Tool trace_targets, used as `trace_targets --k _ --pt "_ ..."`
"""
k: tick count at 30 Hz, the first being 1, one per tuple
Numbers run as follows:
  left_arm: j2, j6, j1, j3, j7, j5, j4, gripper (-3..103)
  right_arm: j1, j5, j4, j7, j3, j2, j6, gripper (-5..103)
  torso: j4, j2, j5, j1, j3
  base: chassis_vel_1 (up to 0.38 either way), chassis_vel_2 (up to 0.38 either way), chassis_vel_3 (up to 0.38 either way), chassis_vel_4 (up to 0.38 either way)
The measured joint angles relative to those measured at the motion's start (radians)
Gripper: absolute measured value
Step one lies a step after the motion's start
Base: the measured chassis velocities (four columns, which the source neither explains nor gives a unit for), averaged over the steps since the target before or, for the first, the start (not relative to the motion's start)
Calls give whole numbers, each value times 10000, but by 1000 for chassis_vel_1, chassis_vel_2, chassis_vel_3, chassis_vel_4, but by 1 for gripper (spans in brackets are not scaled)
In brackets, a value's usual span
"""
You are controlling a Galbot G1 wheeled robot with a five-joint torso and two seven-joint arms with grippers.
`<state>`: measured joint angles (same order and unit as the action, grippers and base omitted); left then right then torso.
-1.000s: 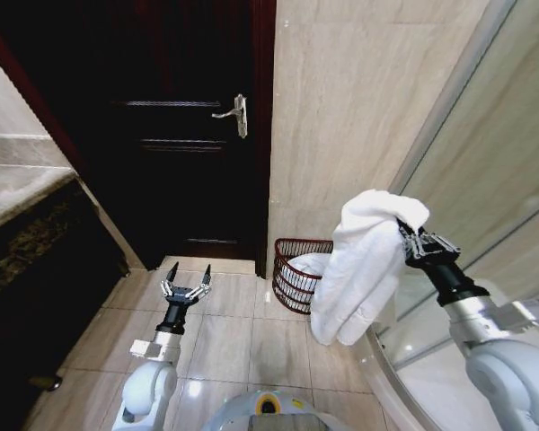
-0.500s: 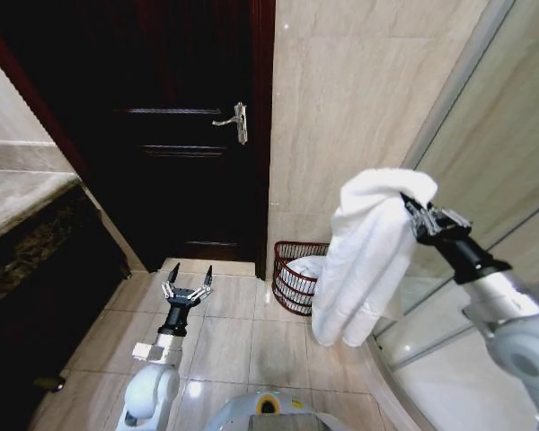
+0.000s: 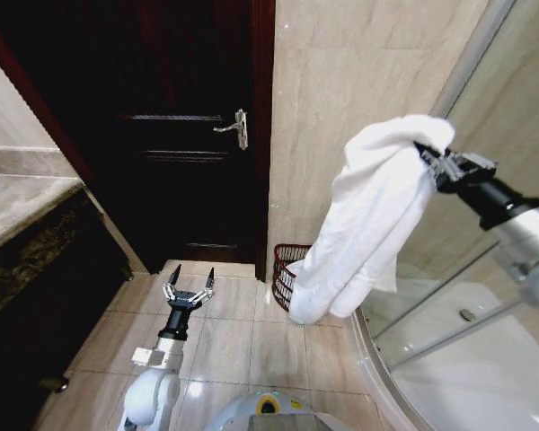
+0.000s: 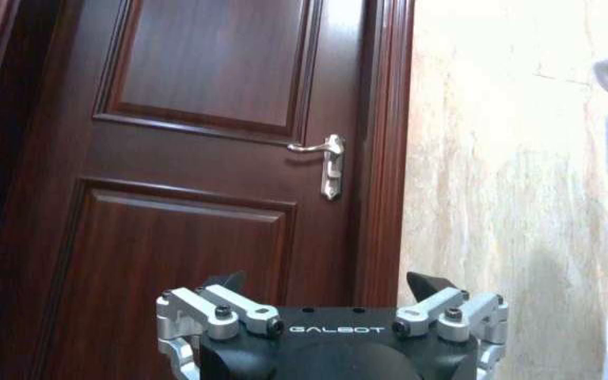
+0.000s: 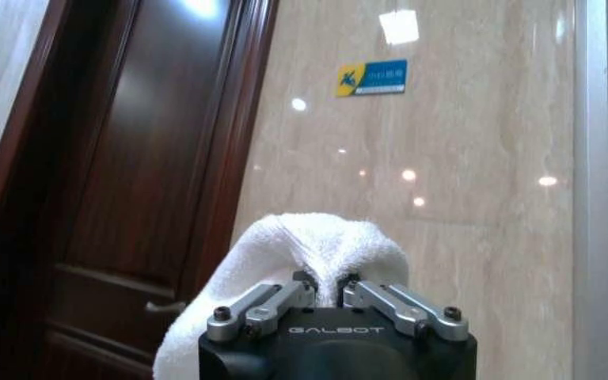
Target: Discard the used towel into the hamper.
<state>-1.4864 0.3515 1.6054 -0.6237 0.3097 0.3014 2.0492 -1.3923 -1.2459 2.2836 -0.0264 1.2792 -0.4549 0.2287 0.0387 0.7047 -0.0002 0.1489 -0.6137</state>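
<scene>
Since prev. frame, right gripper (image 3: pixel 428 159) has risen toward upper right of head view, fingers pinched on white towel (image 3: pixel 370 222), which hangs centre-right over the hamper (image 3: pixel 282 272) on floor at wall base. Left gripper (image 3: pixel 188 287), fingers apart, idles lower left near dark door (image 3: pixel 175 126).
</scene>
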Motion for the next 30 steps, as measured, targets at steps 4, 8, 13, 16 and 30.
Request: trace_targets --k 4,8,13,16,30 --pt "-26 35 12 6 54 -2 46 100 -212 -847 -731 -3 357 1114 -140 9 0 162 5 73 -92 0 0 0 0" --pt "-171 37 -4 46 198 -32 99 100 -1563 -1501 -1375 60 1655 2246 -411 9 -2 257 -2 118 -138 0 0 0 0" --pt "-394 191 35 175 384 -102 140 100 -2720 -2187 -2124 117 2499 3494 -760 9 -2 268 5 123 -145 0 0 0 0" --pt "-513 389 65 199 477 -171 139 100 -3343 -2318 -2546 119 2717 4364 -1068 9 0 259 0 122 -142 0 0 0 0" --pt "-496 593 198 154 518 -120 2 100 -4798 -2958 -2971 -244 5085 5625 -909 9 -2 210 -5 95 -110 0 0 0 0"
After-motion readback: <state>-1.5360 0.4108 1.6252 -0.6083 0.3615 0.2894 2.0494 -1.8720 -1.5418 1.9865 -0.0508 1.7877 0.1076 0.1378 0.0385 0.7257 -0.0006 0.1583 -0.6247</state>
